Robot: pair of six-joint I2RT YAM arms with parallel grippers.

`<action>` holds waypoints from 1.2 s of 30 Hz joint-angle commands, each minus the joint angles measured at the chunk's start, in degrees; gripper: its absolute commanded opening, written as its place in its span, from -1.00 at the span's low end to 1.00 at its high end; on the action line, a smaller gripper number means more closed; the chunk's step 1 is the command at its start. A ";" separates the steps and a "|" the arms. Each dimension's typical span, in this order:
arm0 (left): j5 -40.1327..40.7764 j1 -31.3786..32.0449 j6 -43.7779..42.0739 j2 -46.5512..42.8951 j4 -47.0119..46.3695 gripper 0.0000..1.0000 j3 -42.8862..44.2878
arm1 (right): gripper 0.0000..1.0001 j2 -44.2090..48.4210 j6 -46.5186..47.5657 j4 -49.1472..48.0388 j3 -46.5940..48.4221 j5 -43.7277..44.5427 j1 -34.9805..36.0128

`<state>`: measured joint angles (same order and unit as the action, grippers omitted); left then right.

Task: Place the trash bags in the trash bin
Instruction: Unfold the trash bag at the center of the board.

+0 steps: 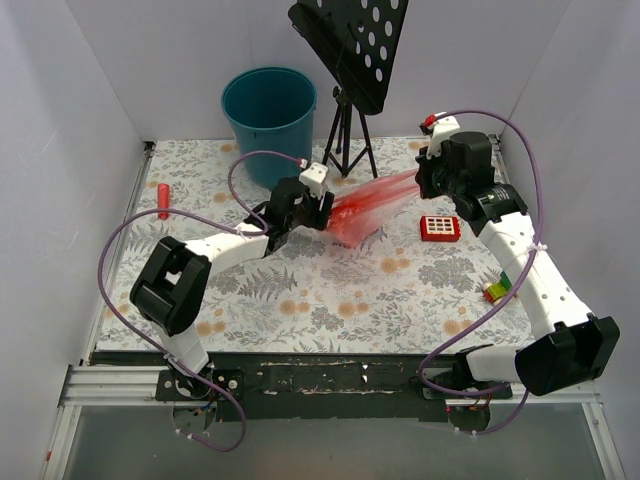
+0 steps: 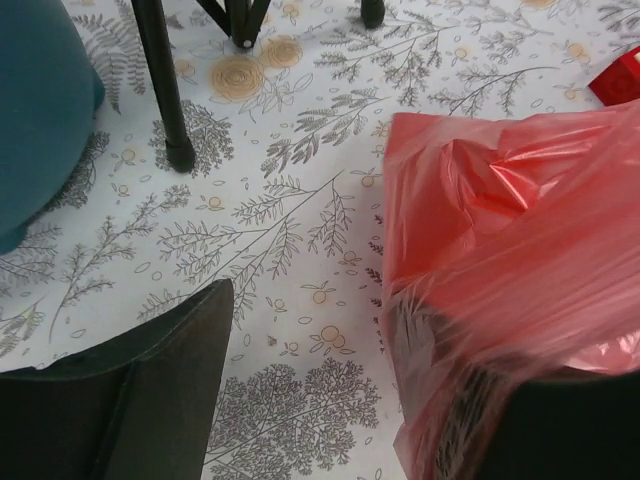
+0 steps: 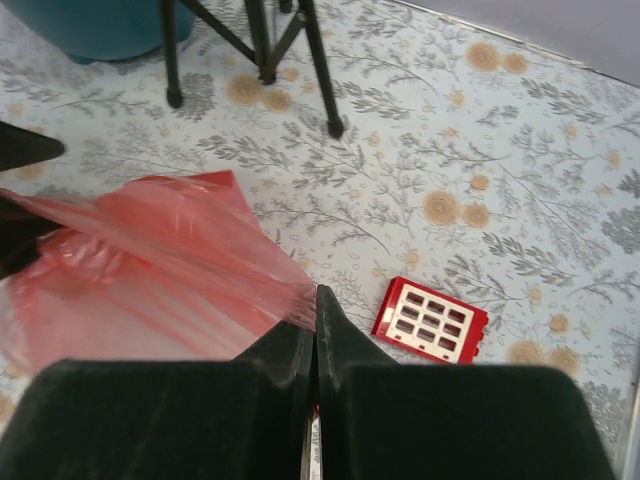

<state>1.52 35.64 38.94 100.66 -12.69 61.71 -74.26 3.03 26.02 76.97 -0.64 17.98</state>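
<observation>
Pinching an edge of the limp, slippery trash bag [image 3: 140, 270] in the pressed-together right hand [image 3: 315, 297]; closing the left hand [image 2: 318, 335] around its loose end; likely gripping best where bunched.

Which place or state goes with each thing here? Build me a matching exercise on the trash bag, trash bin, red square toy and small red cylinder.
Things:
1. trash bag
2. trash bin
3. red square toy
4. red cylinder

Places or states:
A. lying at the left edge of the table
B. pinched in the shut right gripper
C. upright at the back, beside the music stand
D. lying flat, just right of the bag

Pairs: 1-B, 2-C, 3-D, 4-A
</observation>
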 commanded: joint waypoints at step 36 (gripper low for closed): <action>-17.78 -4.87 9.49 -7.59 35.01 -1.00 27.06 | 0.41 13.26 34.21 -0.46 -1.29 -36.37 6.44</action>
<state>-16.56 31.29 45.58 92.79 19.14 86.13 -63.26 23.09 22.94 76.88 -29.04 18.83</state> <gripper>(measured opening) 0.009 0.696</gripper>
